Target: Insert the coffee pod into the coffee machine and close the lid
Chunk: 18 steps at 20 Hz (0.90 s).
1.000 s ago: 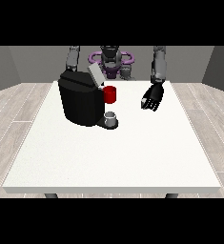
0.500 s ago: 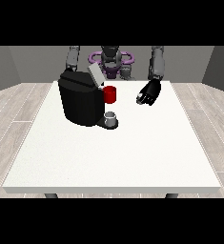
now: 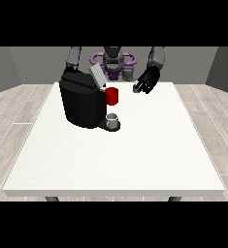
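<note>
Standing on the far left part of the large white table (image 3: 135,160), the black boxy coffee machine (image 3: 82,102) is seen with its grey lid (image 3: 97,76) raised. A red thing at the machine (image 3: 112,96) sits above a small grey cup-shaped thing (image 3: 113,119) on its base. The black hand at the view's right (image 3: 146,82) is held above the far edge; whether its fingers hold anything cannot be told.

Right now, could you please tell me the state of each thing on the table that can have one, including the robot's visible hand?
Black coffee machine: upright on the white table, grey lid raised open.
Red thing at the machine: at the machine's front, under the lid.
Small grey thing: upright on the machine's base; cannot tell whether it is the pod.
Hand at the view's right: raised over the table's far edge, touching nothing visible; fingers unclear.
</note>
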Each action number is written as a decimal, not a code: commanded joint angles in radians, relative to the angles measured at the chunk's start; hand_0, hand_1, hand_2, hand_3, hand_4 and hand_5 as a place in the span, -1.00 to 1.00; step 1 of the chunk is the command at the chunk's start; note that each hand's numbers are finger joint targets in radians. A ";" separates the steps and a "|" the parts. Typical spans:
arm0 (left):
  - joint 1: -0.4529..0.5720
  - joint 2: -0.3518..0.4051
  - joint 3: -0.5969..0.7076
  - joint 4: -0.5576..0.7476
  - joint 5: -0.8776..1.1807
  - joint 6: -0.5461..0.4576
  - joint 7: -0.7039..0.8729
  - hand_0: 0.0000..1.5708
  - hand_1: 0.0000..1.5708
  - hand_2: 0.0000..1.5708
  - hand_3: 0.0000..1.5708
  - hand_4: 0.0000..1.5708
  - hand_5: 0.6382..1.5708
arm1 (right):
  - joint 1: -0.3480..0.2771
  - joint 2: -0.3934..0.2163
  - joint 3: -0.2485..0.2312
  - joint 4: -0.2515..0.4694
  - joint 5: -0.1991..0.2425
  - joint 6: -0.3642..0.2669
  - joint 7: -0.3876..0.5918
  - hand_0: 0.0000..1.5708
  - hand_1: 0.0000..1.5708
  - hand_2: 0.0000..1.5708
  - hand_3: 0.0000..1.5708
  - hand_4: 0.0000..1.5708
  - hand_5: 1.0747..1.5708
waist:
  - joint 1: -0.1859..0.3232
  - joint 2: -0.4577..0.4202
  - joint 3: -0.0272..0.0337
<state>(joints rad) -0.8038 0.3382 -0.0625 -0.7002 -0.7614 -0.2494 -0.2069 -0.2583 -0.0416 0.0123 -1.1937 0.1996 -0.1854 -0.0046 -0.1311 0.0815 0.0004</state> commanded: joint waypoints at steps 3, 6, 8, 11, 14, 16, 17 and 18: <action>-0.102 0.024 0.022 -0.024 0.017 -0.145 0.062 0.69 0.69 0.72 0.68 -0.25 1.00 | 0.023 -0.009 -0.022 0.003 -0.050 0.052 -0.041 -1.00 -1.00 -1.00 -1.00 -1.00 1.00 | -0.027 -0.042 0.0002; -0.062 0.010 0.022 -0.055 -0.003 -0.103 0.032 0.69 0.69 0.72 0.68 -0.25 1.00 | 0.040 -0.003 -0.025 -0.008 -0.051 0.044 -0.067 -1.00 -1.00 -1.00 -1.00 -1.00 1.00 | -0.016 -0.030 -0.0002; -0.108 -0.012 0.007 -0.090 -0.014 -0.105 0.047 0.69 0.69 0.72 0.68 -0.25 1.00 | 0.011 0.007 -0.041 0.034 -0.039 0.003 -0.107 -1.00 -1.00 -1.00 -1.00 -1.00 1.00 | -0.006 -0.007 -0.0001; -0.143 -0.010 0.076 -0.068 0.046 -0.155 0.074 0.76 0.76 0.78 0.75 -0.33 1.00 | -0.022 -0.019 -0.045 -0.010 -0.035 0.013 -0.020 -1.00 -1.00 -1.00 -1.00 -1.00 1.00 | -0.026 -0.021 -0.0003; -0.233 0.006 0.134 -0.018 0.067 -0.166 0.155 0.55 0.55 0.61 0.64 -0.35 1.00 | -0.069 -0.012 -0.016 -0.067 -0.036 0.036 0.051 -1.00 -1.00 -1.00 -1.00 -1.00 1.00 | -0.110 -0.001 -0.0007; -0.248 0.028 0.150 -0.044 0.082 -0.173 0.124 0.53 0.53 0.58 0.60 -0.37 1.00 | -0.073 -0.013 -0.043 -0.051 -0.041 0.011 0.024 -1.00 -1.00 -1.00 -1.00 -1.00 1.00 | -0.073 0.019 -0.0004; -0.293 0.037 0.164 -0.014 0.080 -0.178 0.160 0.52 0.52 0.58 0.60 -0.38 1.00 | -0.076 0.007 0.003 -0.086 -0.013 0.009 0.028 -1.00 -1.00 -1.00 -1.00 -1.00 1.00 | -0.124 0.035 -0.0005; -0.274 0.044 0.168 -0.026 0.080 -0.162 0.145 0.61 0.61 0.65 0.62 -0.38 1.00 | -0.044 -0.033 -0.034 -0.074 -0.041 0.040 -0.031 -1.00 -1.00 -1.00 -1.00 -1.00 1.00 | -0.119 0.047 -0.0002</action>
<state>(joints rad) -1.0354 0.3620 0.0684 -0.7366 -0.6954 -0.4143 -0.0788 -0.3022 -0.0526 -0.0144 -1.2438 0.1636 -0.1615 -0.0168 -0.2159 0.0949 0.0001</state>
